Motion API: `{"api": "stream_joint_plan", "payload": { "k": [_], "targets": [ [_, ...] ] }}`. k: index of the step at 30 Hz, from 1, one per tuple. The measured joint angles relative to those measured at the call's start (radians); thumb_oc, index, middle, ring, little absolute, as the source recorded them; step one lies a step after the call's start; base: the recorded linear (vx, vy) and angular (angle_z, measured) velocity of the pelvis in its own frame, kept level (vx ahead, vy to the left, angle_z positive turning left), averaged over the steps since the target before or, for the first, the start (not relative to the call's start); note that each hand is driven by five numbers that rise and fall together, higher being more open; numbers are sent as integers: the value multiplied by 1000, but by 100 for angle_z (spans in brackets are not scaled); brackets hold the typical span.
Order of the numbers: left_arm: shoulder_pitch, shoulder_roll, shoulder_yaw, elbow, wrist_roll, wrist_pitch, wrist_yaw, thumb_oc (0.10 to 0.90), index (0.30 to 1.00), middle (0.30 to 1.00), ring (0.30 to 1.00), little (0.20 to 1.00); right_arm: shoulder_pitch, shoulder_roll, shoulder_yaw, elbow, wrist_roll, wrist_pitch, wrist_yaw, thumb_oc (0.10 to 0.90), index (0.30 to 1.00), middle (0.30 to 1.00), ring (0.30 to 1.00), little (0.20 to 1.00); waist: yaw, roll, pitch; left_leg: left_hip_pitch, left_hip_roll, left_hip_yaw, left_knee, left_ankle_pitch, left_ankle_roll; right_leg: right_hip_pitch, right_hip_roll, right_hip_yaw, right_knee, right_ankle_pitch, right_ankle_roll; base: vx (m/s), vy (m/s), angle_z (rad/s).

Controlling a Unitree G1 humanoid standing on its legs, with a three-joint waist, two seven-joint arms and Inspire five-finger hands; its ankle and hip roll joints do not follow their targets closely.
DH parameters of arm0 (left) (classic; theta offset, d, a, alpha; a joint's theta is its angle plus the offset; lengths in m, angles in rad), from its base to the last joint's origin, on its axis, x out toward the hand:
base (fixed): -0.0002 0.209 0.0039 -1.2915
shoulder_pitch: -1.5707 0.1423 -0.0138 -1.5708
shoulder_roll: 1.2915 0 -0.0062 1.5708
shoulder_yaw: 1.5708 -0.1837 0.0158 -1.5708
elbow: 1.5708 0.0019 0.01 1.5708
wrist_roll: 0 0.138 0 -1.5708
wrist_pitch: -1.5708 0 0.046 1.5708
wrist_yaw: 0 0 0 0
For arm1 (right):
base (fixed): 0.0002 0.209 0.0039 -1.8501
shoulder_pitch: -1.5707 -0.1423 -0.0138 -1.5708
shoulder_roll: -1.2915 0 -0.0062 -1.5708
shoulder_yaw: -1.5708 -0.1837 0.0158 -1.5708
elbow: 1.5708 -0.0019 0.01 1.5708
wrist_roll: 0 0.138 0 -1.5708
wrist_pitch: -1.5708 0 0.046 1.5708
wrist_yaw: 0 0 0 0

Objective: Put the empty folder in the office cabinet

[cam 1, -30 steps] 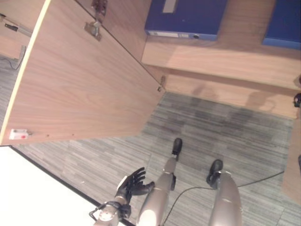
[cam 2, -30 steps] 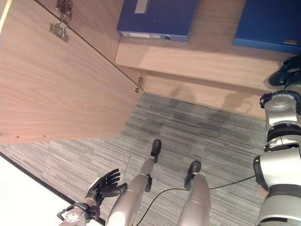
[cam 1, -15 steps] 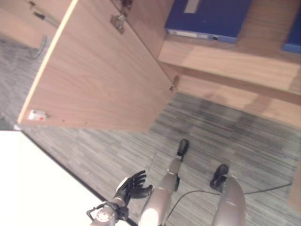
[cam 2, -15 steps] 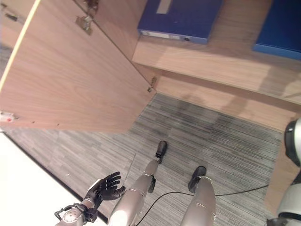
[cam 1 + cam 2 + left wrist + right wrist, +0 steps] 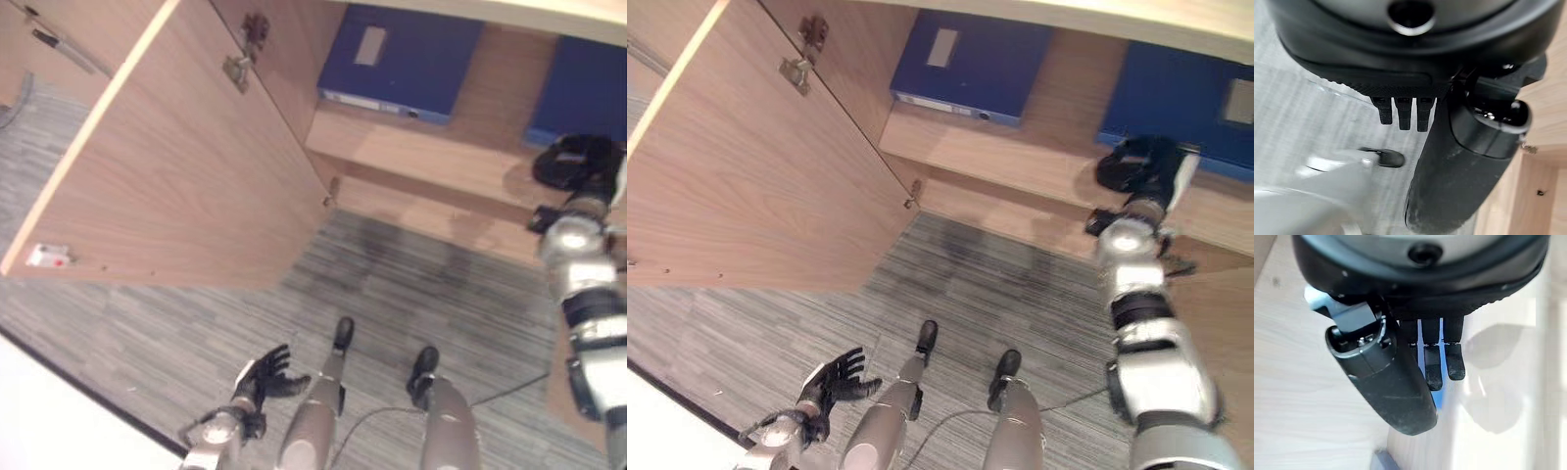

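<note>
Grey striped carpet [image 5: 196,323] is showing below the open cabinet door [image 5: 176,176], two blue folders [image 5: 965,59] are lying on the shelf [image 5: 1019,157] upper centre, right hand [image 5: 1141,162] is hovering there empty, fingers relaxed, left hand [image 5: 265,372] is hanging spread at lower left; placement looks done.

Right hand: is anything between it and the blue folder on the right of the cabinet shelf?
Nothing visible. The right hand is raised in front of the shelf, just below the right blue folder, empty, fingers relaxed. The cabinet door is swung open off to the left, clear of that path.
</note>
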Motion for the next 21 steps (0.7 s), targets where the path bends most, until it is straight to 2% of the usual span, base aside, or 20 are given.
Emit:
{"api": "stream_joint_plan", "payload": {
  "k": [2, 4, 5, 7, 11, 15, 19, 21],
  "targets": [
    [-34, -31, 12, 34, -1, 8, 23, 800, 900, 900, 900, 900, 143, 120, 6, -81, -57, -12, -16, 800, 900, 900, 900, 900, -24, -35, 0, 33, 11, 9, 1, -10, 1, 38, 15, 11, -31, 14, 2, 63, 31, -26],
    [-69, -76, 28, 77, 1, 19, 24, 800, 900, 900, 900, 900, 319, 224, 17, -171, -99, -4, -6, 800, 900, 900, 900, 900, -41, -54, 0, 81, 24, 31, 0, -23, 6, 98, 34, 20, -81, 37, 1, 63, 54, -29],
    [-68, -91, 37, 77, 2, 23, 26, 800, 900, 900, 900, 900, 388, 235, 45, -210, -118, -2, 3, 800, 900, 900, 900, 900, -51, -57, 0, 103, 28, 39, -2, -26, 7, 125, 42, 25, -105, 47, 3, 55, 48, -39],
    [-63, -103, 50, 87, 8, 28, 25, 800, 900, 900, 900, 900, 468, 233, 95, -243, -157, 7, 38, 800, 900, 900, 900, 900, -77, -72, -6, 143, 38, 65, -7, -38, 12, 171, 59, 45, -154, 72, 6, 63, 38, -36],
    [-59, -105, 109, 133, 12, 37, 28, 800, 900, 900, 900, 900, 562, 193, 95, -324, -216, 9, 116, 800, 900, 900, 900, 900, -119, -97, -26, 207, 59, 96, -26, -51, 13, 260, 92, 67, -265, 125, 7, 82, 44, -29],
    [-12, -101, 142, 157, 19, 36, 36, 800, 900, 900, 900, 900, 620, 141, 98, -346, -260, 8, 184, 800, 900, 900, 900, 900, -141, -123, -105, 251, 68, 116, -26, -64, 16, 352, 114, 72, -380, 182, 2, 48, 27, -10],
    [27, -112, 151, 177, 45, 34, 51, 800, 900, 900, 900, 900, 671, 129, 150, -328, -294, 9, 272, 800, 900, 900, 900, 900, -140, -126, -192, 299, 68, 106, -27, -84, 14, 445, 122, 59, -458, 198, 5, 37, 14, 9],
    [36, -117, 157, 178, 47, 35, 66, 800, 900, 900, 900, 900, 695, 135, 176, -319, -303, 9, 301, 800, 900, 900, 900, 900, -141, -124, -217, 315, 67, 91, -27, -89, 12, 480, 125, 41, -483, 201, 4, 11, -1, 21]
  ]
}}
